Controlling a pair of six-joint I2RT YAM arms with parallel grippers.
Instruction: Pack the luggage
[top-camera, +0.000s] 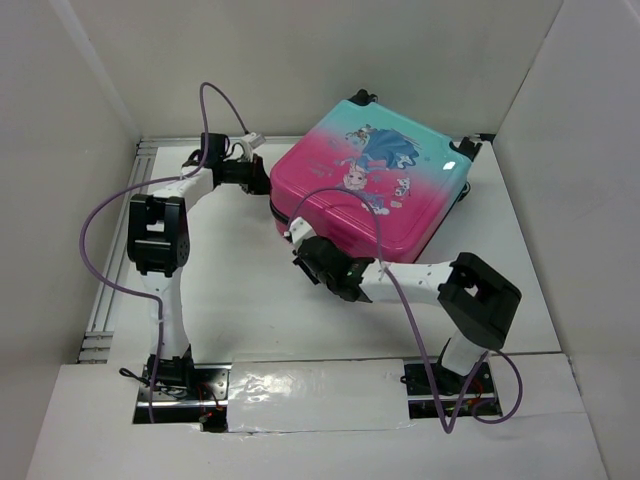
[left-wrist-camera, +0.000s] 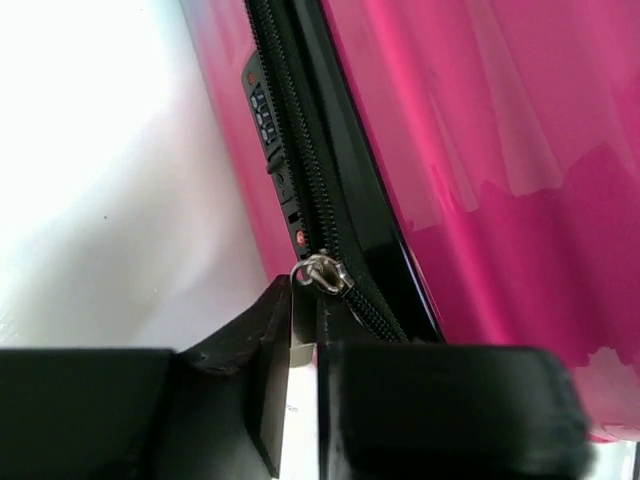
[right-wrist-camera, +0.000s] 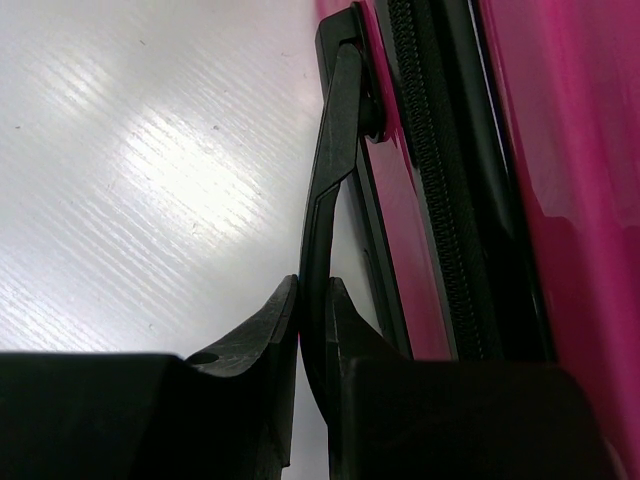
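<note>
The suitcase (top-camera: 375, 180) lies shut and flat at the far right of the white table (top-camera: 250, 310), its far corners close to the walls (top-camera: 300, 60), with bare surface toward the arms. Only the wrist views show the grips: the left gripper (top-camera: 262, 182) pinches the zipper pull (left-wrist-camera: 303, 350), and the right gripper (top-camera: 297, 233) clamps the black handle (right-wrist-camera: 330, 170)

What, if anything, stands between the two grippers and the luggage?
Nothing visible. The left gripper is shut on the zipper pull at the edge of the luggage, and the right gripper is shut on the black handle. Both touch the case directly.
</note>
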